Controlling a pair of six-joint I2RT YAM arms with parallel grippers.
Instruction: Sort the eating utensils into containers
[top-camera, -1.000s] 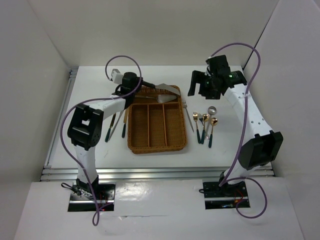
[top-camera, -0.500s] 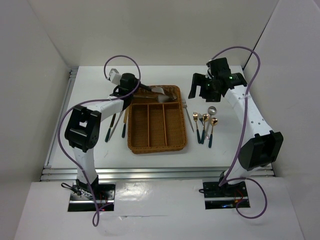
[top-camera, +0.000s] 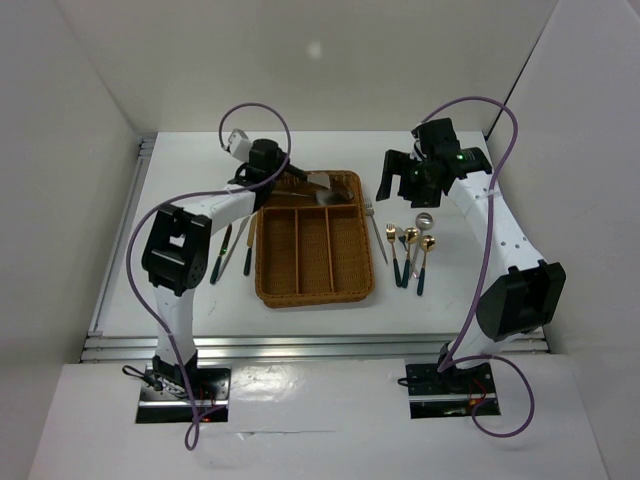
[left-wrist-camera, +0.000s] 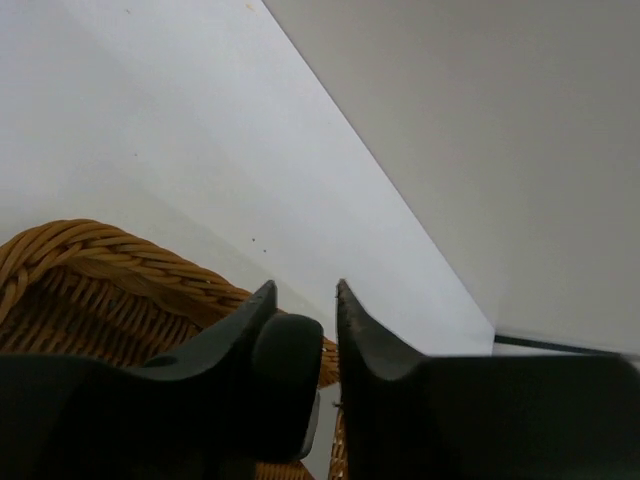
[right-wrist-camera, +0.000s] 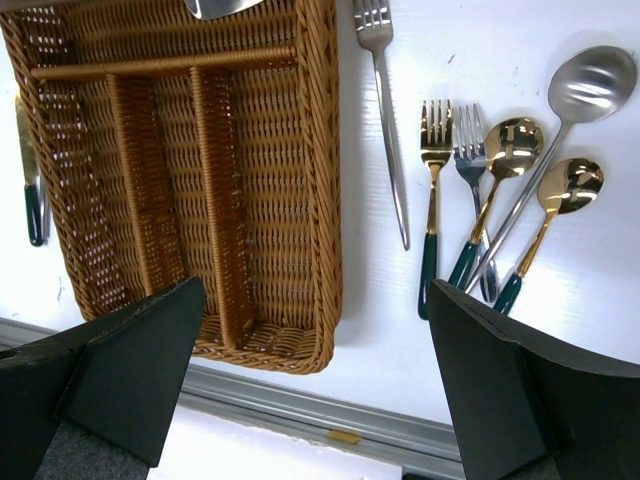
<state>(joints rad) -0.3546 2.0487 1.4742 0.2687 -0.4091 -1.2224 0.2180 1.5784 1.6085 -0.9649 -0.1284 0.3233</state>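
Note:
The brown wicker tray (top-camera: 314, 297) lies mid-table, its three long slots holding nothing. The wide silver server (top-camera: 320, 183) lies in the crosswise far slot; its blade tip shows in the right wrist view (right-wrist-camera: 215, 7). My left gripper (top-camera: 283, 179) is at the tray's far left corner. In the left wrist view its jaws (left-wrist-camera: 302, 288) stand slightly apart: the server's dark handle (left-wrist-camera: 286, 350) rests against the left finger, with a thin gap to the right one. My right gripper (top-camera: 400, 176) hovers wide open and empty (right-wrist-camera: 318, 290) above the tray's right side.
Right of the tray lie a silver fork (right-wrist-camera: 385, 130), a gold fork (right-wrist-camera: 433, 190), a second silver fork (right-wrist-camera: 467, 160), two gold spoons (right-wrist-camera: 505, 150) and a long silver spoon (right-wrist-camera: 590, 82). Several dark-handled knives (top-camera: 232, 250) lie left of the tray. White walls enclose the table.
My left gripper opened its jaws a little further at the crosswise slot, and its wrist shifted slightly toward the far side. The right arm barely moved.

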